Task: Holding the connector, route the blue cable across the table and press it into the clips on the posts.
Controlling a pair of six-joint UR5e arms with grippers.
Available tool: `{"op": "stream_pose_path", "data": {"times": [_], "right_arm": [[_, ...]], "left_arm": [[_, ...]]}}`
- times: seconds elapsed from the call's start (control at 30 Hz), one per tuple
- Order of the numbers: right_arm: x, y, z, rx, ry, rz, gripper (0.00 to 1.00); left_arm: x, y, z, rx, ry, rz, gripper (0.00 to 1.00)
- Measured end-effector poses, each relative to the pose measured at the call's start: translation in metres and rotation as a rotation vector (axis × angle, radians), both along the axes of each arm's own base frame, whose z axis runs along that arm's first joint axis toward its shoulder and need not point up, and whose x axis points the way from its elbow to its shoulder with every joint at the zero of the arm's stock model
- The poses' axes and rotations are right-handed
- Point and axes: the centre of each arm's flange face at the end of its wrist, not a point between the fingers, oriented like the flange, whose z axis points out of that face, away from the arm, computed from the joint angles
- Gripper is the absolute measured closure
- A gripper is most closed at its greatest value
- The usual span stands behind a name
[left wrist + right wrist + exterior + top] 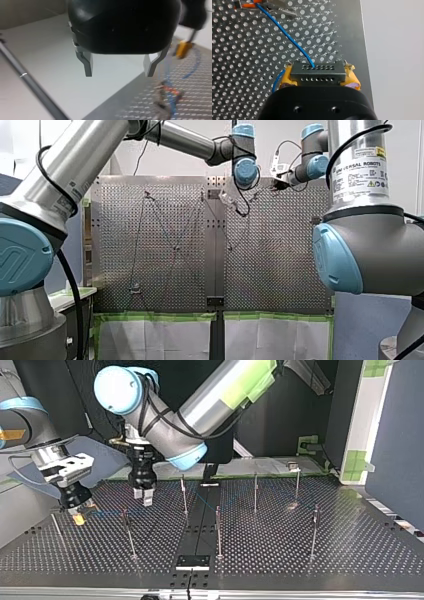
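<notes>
My right gripper [318,82] is shut on the dark perforated connector [317,71], its yellow pads [352,81] at both ends. The blue cable [287,35] runs from the connector over the perforated table to a clip with orange parts [249,3]. In the top view my right gripper [77,516] hangs low at the table's left, and the blue cable [107,512] leads from it to a post [129,535]. My left gripper [118,73] is open with nothing between its metal fingers [87,66]; it hovers beside the right one [143,496]. In the front view both grippers sit at the table's far edge, close together near the middle.
Several thin upright posts [218,530] stand across the perforated table [350,550], with the cable strung faintly between some of them. A dark centre strip with a bracket [192,561] divides the table. A panel with green tape [357,460] stands at the top view's right.
</notes>
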Motion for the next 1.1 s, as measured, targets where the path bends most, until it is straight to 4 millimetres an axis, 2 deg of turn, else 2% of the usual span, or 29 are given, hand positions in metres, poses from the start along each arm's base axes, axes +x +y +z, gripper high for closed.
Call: {"op": "stream_pose_path", "data": {"times": [0.2, 0.33, 0.47, 0.73, 1.1], "right_arm": [[0.0, 0.0, 0.0, 0.0, 0.0, 0.0, 1.0], [0.0, 0.0, 0.0, 0.0, 0.0, 0.0, 1.0], [0.0, 0.0, 0.0, 0.0, 0.0, 0.0, 1.0], [0.0, 0.0, 0.0, 0.0, 0.0, 0.0, 1.0], [0.0, 0.0, 0.0, 0.0, 0.0, 0.0, 1.0]], "left_arm": [[0.017, 0.032, 0.015, -0.074, -0.035, 0.036, 0.0], [0.026, 0.05, 0.018, -0.1, -0.049, 0.076, 0.0], [0.027, 0.055, 0.007, -0.099, -0.051, 0.099, 0.0], [0.02, 0.052, -0.017, -0.103, -0.05, 0.093, 0.0], [0.018, 0.061, -0.059, -0.113, -0.049, 0.113, 0.0]]}}
